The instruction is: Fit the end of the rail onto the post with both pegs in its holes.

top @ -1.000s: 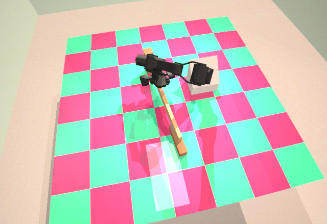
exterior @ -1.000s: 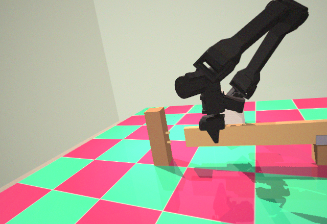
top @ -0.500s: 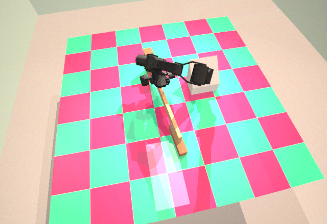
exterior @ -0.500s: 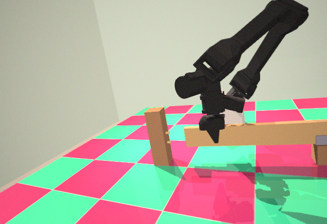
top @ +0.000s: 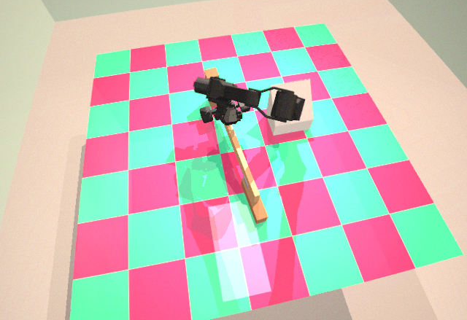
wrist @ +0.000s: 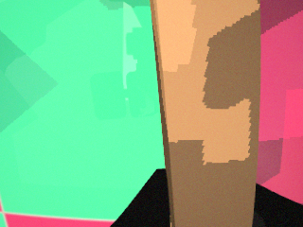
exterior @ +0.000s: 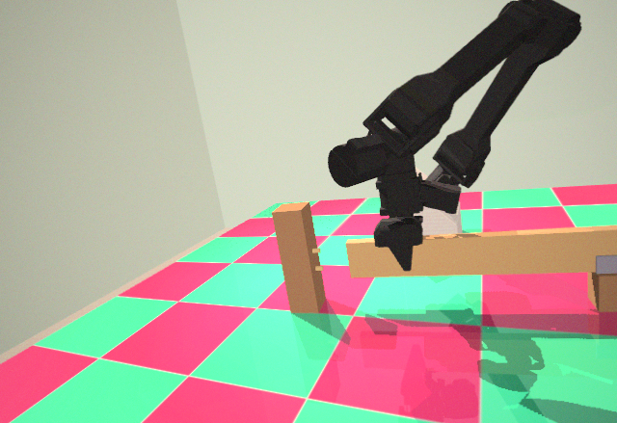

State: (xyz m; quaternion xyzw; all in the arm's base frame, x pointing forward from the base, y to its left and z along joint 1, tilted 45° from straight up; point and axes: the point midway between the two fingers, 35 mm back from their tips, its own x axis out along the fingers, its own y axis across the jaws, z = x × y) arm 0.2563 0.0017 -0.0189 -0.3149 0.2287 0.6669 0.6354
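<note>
The bed rail is gripped by the closed pincer, whose black fingers are set against the two sides of the wood near its near end. That end is held up off the checkered table. In the exterior view, the upright wooden post is seen at nine o'clock from the rail's end, with a gap left between them. The upper peg and the lower peg are both exposed, pointed towards three o'clock and not entered in the rail. The rail is seen nearly level, though whether it is exactly so cannot be told. In the top view, its far end is directed towards five o'clock from the pincer, where it is placed at the grey bracket on the low footboard block. At three o'clock from the pincer in that view, a pale block is partly covered by the black arm.
</note>
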